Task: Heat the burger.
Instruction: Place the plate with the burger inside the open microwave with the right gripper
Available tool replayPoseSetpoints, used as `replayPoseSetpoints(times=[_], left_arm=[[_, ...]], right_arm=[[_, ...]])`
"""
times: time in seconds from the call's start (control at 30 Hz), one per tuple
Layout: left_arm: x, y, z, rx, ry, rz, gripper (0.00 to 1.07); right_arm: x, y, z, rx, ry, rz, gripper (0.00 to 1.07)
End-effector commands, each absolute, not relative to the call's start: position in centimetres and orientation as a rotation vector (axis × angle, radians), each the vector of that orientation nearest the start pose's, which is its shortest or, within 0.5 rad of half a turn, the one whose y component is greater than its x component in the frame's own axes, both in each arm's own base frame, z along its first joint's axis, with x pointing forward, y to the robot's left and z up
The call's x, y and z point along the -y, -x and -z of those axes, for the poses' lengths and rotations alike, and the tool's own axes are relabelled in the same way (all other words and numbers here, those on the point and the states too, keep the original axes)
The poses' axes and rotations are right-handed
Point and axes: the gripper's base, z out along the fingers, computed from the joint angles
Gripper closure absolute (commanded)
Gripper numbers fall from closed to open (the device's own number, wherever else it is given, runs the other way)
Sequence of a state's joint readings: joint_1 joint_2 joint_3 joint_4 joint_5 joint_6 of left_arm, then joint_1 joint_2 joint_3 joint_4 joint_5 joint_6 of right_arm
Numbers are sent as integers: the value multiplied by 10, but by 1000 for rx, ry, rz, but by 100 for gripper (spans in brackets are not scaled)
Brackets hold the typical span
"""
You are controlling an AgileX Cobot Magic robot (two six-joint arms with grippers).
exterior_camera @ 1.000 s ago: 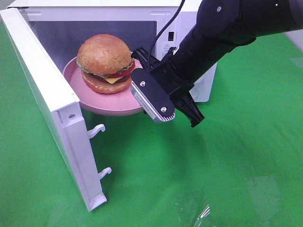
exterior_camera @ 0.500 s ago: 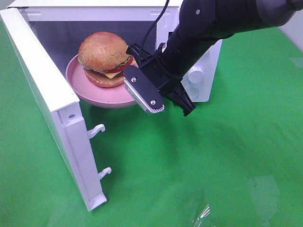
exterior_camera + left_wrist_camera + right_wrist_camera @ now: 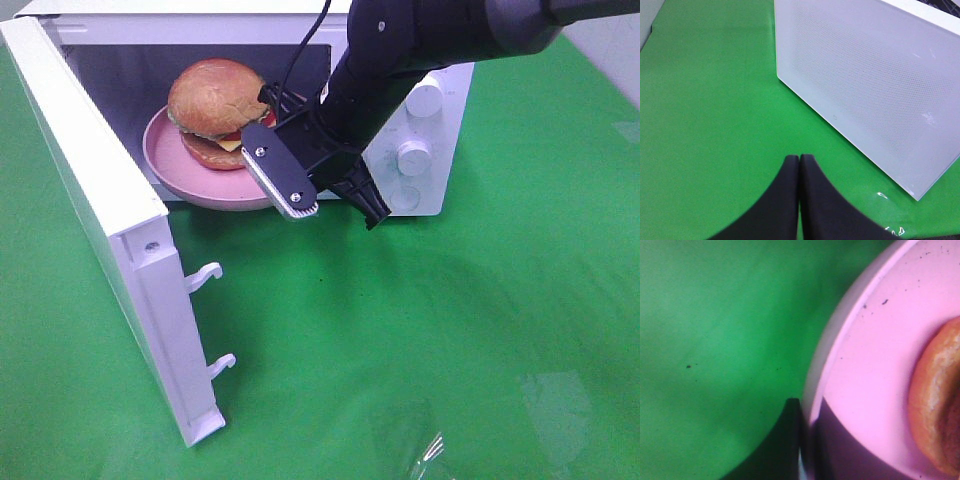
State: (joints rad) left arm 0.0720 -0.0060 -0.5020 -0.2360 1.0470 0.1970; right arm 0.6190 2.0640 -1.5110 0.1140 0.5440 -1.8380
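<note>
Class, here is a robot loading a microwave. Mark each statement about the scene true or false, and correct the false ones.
1. The microwave door stands open. True.
2. The burger lies directly on the green cloth. False: it sits on the pink plate.
3. The right gripper is shut on the pink plate's rim. True.
4. The left gripper holds the burger. False: it is shut and empty, above the green cloth beside the microwave door.
</note>
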Motion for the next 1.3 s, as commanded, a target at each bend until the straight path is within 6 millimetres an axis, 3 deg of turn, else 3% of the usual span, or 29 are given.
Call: replayPoseSetpoints(times=[0.03,1.3], left_arm=[[19,8,-280,-1972,-130,113,106],[19,8,-280,-1972,-130,112,106]], right_arm=[[-273,-375,-193,-991,2340,375,107],[-312,-435,-177,-1140,2212,394,107]])
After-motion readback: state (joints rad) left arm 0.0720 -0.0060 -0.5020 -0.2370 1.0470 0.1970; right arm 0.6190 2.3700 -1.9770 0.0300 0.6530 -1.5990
